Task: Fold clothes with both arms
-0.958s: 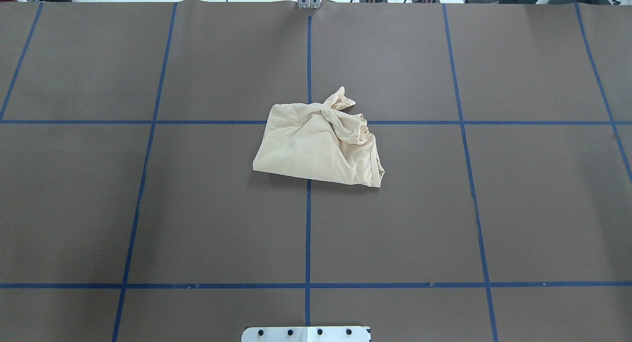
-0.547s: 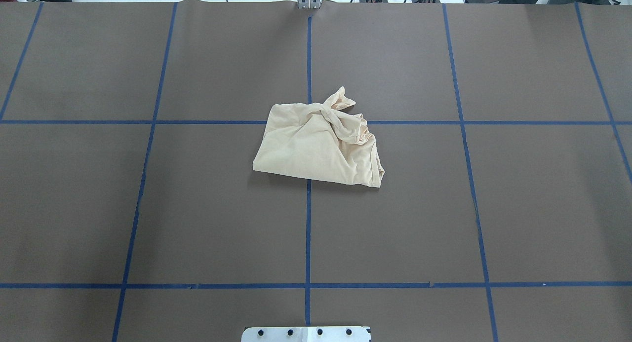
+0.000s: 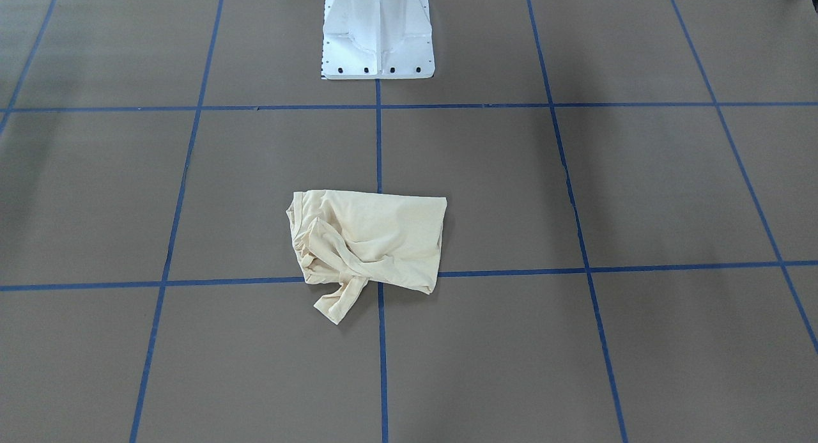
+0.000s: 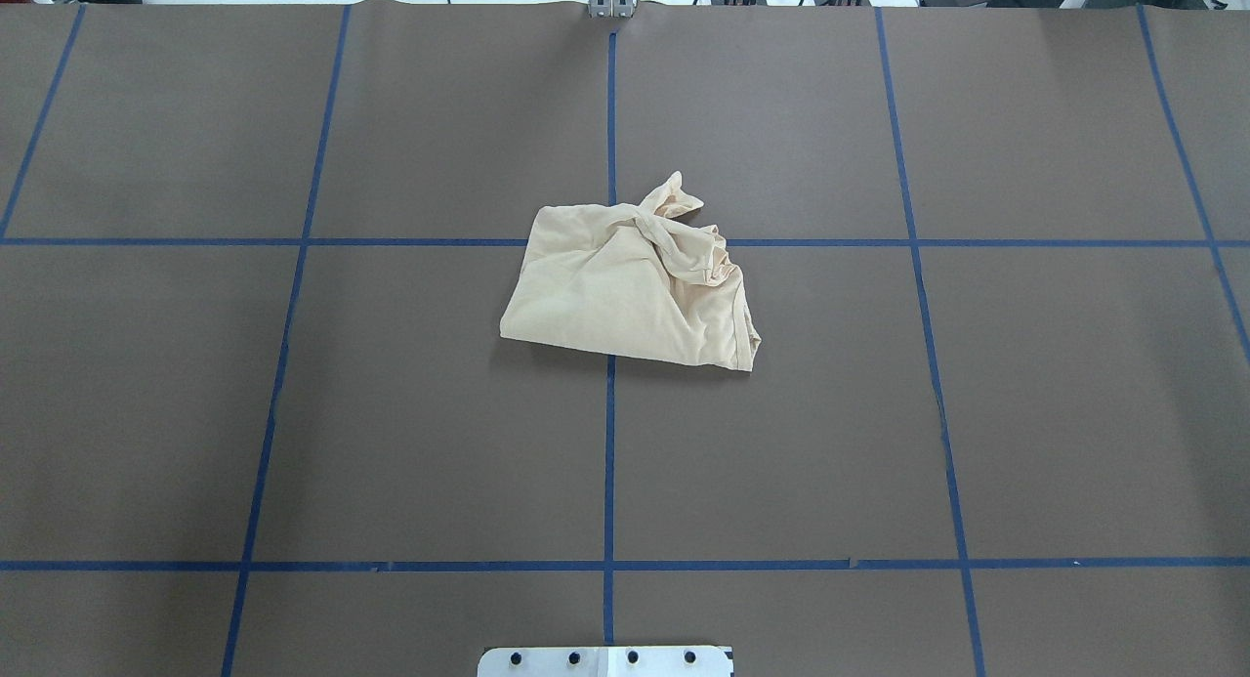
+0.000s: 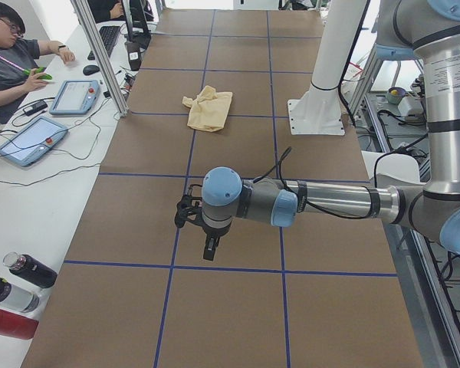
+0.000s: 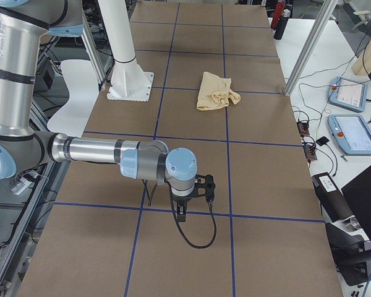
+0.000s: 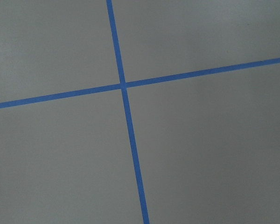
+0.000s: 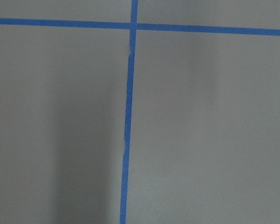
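Left gripper (image 5: 209, 249) and right gripper (image 6: 181, 213), jaws' spread impossible to tell, are hovering well apart from the shirt (image 4: 625, 296) lying lengthwise between them, neither nearer.

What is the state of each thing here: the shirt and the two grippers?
Shirt: crumpled in a loose heap on the table, touched by no gripper.
Left gripper: hangs above the table, far from the shirt; open or shut, cannot tell.
Right gripper: hangs above the table, far from the shirt; open or shut, cannot tell.
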